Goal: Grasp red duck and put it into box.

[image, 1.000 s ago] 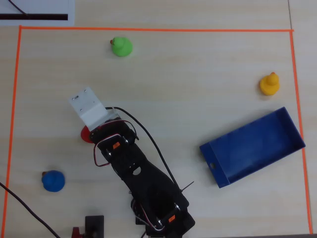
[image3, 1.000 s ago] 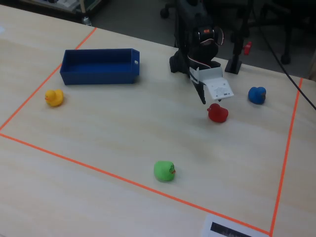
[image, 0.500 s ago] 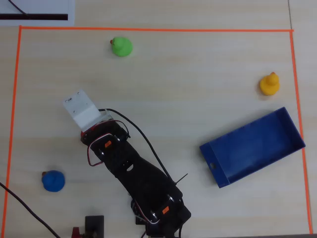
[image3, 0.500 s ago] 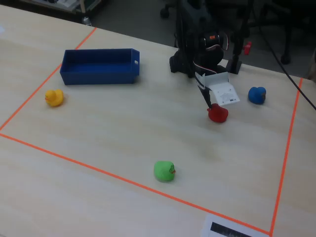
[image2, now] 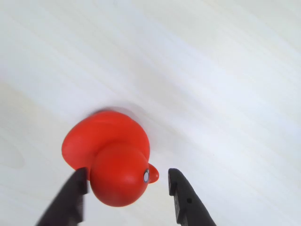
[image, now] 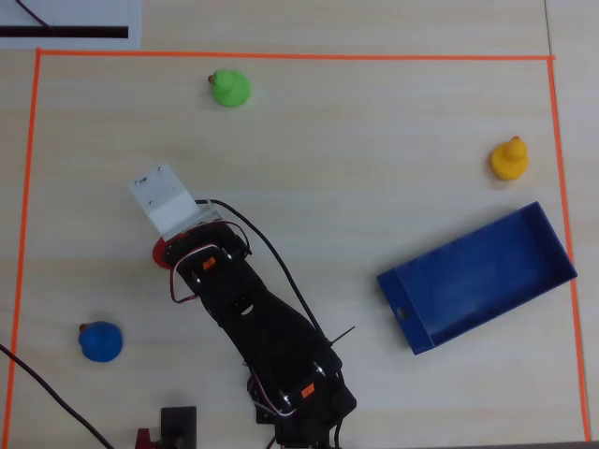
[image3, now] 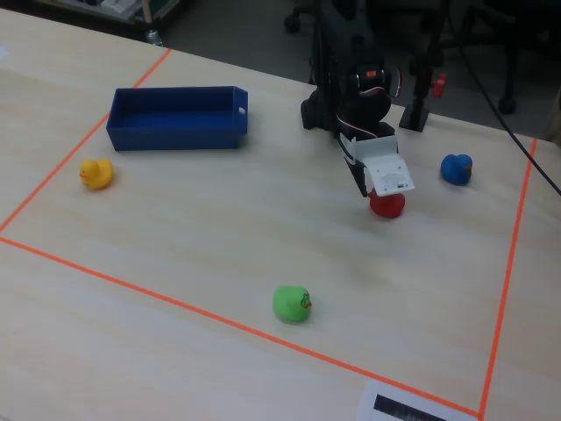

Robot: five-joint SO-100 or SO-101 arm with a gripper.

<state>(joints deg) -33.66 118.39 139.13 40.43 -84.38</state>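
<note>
Red duck (image2: 113,157) on pale wood table (image2: 211,70), head between the gripper's (image2: 127,181) wide-spread fingers; blue box (image: 477,278) well apart, far right in overhead view.

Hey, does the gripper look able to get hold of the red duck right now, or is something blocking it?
Probably yes. In the wrist view the open gripper already straddles the red duck, one finger on each side of its head, with only bare table around it. Nothing looks in the way.
</note>
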